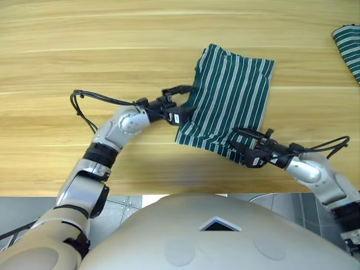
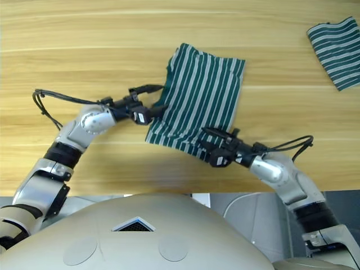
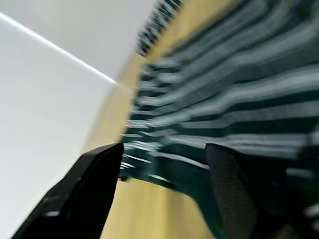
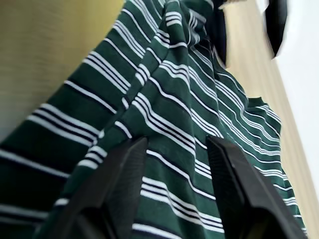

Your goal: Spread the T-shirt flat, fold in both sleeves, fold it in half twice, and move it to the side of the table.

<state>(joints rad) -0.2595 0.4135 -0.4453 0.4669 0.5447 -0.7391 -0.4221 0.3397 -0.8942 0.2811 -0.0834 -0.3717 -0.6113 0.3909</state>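
**Robot's two claws at the edges of a folded striped T-shirt**

A light wooden table [image 1: 84, 45] seen from above the robot's arms. Near the middle lies a dark green T-shirt [image 1: 230, 101] with thin white stripes. It is folded into a rough rectangle, and its near edge looks slightly raised above its shadow.

The left gripper [image 1: 188, 100] is at the shirt's left edge. Its two black fingers [image 3: 89, 189] are spread apart, and the blurred cloth sits just beyond and between them.

The right gripper [image 1: 233, 139] is at the shirt's near right corner. Its fingers [image 4: 114, 189] are also held apart, with striped fabric running through the gap.

A second striped cloth [image 1: 349, 48] lies at the table's far right edge, well apart from the shirt.
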